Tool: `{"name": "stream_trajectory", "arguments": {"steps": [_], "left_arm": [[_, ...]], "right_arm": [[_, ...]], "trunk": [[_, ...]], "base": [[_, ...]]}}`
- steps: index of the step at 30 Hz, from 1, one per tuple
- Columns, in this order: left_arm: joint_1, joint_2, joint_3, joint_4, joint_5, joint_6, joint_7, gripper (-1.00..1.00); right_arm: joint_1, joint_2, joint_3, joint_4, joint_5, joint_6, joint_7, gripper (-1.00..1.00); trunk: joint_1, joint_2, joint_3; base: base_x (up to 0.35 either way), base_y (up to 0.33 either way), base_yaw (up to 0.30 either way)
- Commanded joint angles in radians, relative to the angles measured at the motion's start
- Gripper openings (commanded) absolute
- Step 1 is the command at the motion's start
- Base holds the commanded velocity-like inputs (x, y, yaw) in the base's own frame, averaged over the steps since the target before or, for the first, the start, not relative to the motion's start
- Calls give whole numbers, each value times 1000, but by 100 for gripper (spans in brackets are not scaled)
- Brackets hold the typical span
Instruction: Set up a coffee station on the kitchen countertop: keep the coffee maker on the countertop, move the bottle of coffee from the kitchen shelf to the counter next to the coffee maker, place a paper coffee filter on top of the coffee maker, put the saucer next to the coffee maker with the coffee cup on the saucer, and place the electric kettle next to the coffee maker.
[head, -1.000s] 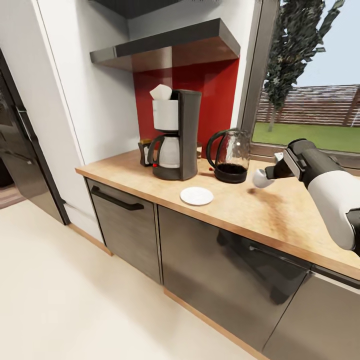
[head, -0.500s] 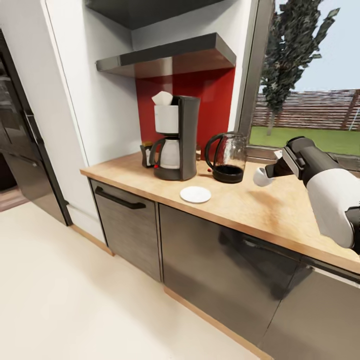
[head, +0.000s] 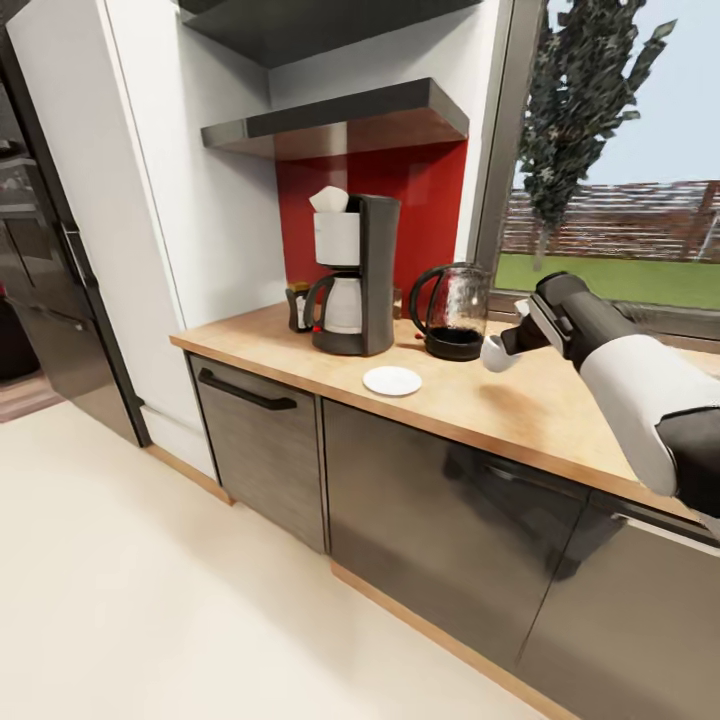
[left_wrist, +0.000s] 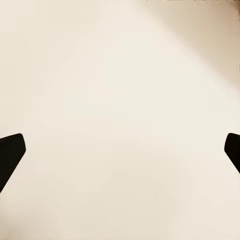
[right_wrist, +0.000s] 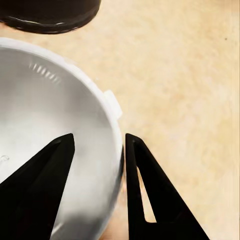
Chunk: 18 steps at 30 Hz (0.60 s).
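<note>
On the wooden countertop (head: 520, 410) stands the black coffee maker (head: 358, 275), a white paper filter (head: 330, 199) on its top. A small dark bottle of coffee (head: 298, 306) sits just left of it, and the glass electric kettle (head: 452, 311) stands to its right. The white saucer (head: 392, 380) lies bare in front of them. My right gripper (head: 508, 345) is shut on the rim of the white coffee cup (head: 494, 353), held above the counter right of the kettle. The wrist view has the cup (right_wrist: 45, 125) wall pinched between the fingers (right_wrist: 150, 200). My left gripper (left_wrist: 120, 155) hangs open over the floor.
Two grey shelves (head: 340, 118) hang above the coffee maker, before a red backsplash (head: 425, 210). A window (head: 620, 170) runs along the counter's back right. Dark cabinet fronts (head: 260, 450) sit below, a black fridge (head: 40, 290) stands at the left, and cream floor (head: 150, 600) lies in front.
The head camera has shifted, so the whole counter sits a little differently in view. My right arm has carried the cup slightly left, closer to the kettle.
</note>
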Motion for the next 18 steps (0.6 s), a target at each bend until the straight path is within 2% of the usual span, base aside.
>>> {"name": "stream_trajectory", "arguments": {"steps": [1,5,8,15,18], "left_arm": [[0,0,2,0,11,2,-9,100],[0,0,2,0,11,2,-9,100],[0,0,2,0,11,2,-9,100],[0,1,2,0,11,2,-9,100],[0,1,3,0,11,2,-9,100]], "right_arm": [[-1,9,11,-2,14,3,9,-100],[-2,28,18,-6,14,3,9,-100],[-2,32,19,-10,14,3,9,-100],[-3,37,19,-17,14,3,9,-100],[-3,44,19,-17,14,3,9,-100]], "trunk": [[0,0,-1],[0,0,-1],[0,0,-1],[0,0,-1],[0,0,-1]], "base": [[-1,178,0],[-1,80,2],[0,20,82],[0,3,232],[0,0,124]]}}
